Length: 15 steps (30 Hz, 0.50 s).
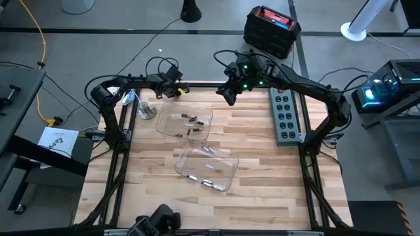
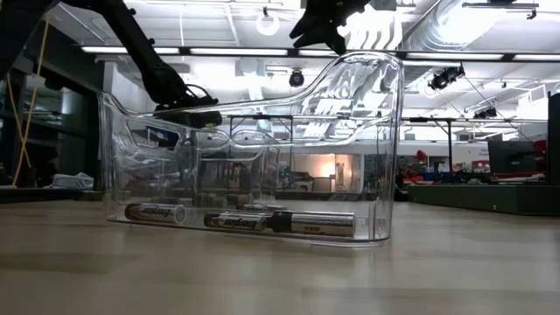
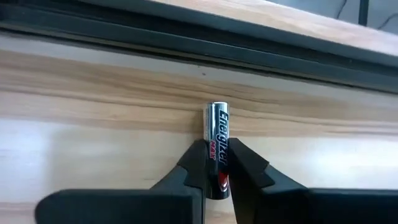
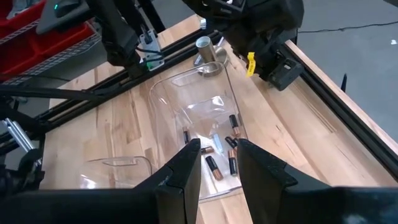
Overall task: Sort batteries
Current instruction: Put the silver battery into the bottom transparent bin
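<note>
At the far left of the pale wooden plank table [image 1: 151, 177], the left gripper [image 3: 213, 163] is clenched on a silver-and-black cylindrical battery [image 3: 217, 149] printed with a brand name, its top sticking out past the dark fingers [image 3: 189, 168] above the boards near the table's far rail. In the high view this gripper [image 1: 172, 90] sits at the far edge, just beyond the far clear rectangular plastic tray [image 1: 164, 126]. Just left of that tray stands a small shiny metal cup-like piece [image 1: 146, 109].

Inside the far tray lie several small dark cells [image 1: 188, 120], scattered loosely. Nearer, and a little right, the near clear plastic tray [image 1: 226, 164] holds a few silvery-grey cells [image 1: 209, 183]; the low view shows them lying flat on its floor [image 2: 236, 220].

Right of centre, the right gripper [image 1: 228, 97] hangs above the far edge, its fingers [image 4: 186, 165] released and apart to the right of the far tray, holding nothing. Further right, a grey power strip with dark sockets [image 1: 285, 115] lies along the table's right side.
</note>
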### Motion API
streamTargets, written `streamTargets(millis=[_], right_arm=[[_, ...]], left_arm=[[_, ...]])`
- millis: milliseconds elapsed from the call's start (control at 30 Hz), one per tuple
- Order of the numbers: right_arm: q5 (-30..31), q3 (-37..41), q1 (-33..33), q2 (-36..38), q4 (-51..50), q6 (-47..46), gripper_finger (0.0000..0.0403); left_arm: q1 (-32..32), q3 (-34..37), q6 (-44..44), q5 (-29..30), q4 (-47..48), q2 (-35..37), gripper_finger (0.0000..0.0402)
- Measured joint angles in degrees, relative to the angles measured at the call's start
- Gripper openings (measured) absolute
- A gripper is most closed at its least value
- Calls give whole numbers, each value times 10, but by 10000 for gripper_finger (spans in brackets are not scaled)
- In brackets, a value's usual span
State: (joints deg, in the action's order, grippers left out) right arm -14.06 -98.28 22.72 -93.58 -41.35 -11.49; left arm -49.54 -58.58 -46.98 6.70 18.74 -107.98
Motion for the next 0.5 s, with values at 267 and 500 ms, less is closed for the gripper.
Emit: streamTargets(millis=[267,500], right_arm=[[-10,0,0,0,0,15,96],[-28,0,0,0,0,24,96]], left_arm=[[2,1,86,-12,66,22,29],[4,3,165,-1,92,115,28]])
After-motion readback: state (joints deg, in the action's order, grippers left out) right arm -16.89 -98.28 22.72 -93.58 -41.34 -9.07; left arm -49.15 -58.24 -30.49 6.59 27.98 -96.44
